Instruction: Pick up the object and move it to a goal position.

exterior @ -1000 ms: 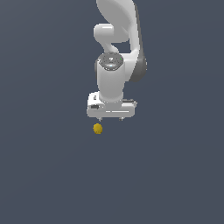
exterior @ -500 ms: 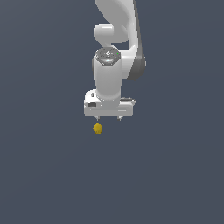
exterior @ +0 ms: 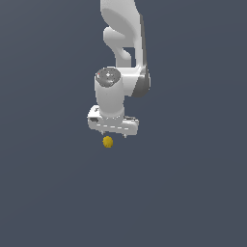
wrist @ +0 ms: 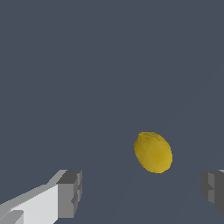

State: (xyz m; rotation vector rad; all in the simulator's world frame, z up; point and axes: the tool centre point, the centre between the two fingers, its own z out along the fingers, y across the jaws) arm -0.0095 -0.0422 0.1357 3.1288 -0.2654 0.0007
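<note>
A small yellow lemon (wrist: 152,152) lies between the gripper's (wrist: 142,192) spread fingers (wrist: 69,193), touching neither, just below them.

The exterior view looks from a distance at the arm (exterior: 120,82), which fills the upper centre of the frame against a plain grey ground. The wrist view looks close past the fingertips (wrist: 70,192). Both views share the yellow lemon (exterior: 107,142) (wrist: 152,152).

Object (exterior: 107,142) (wrist: 152,152) sitting below gripper (exterior: 114,134) (wrist: 140,192), apart from both fingers (wrist: 69,193), untouched; lying between spread jaws, nearer one finger than other.
</note>
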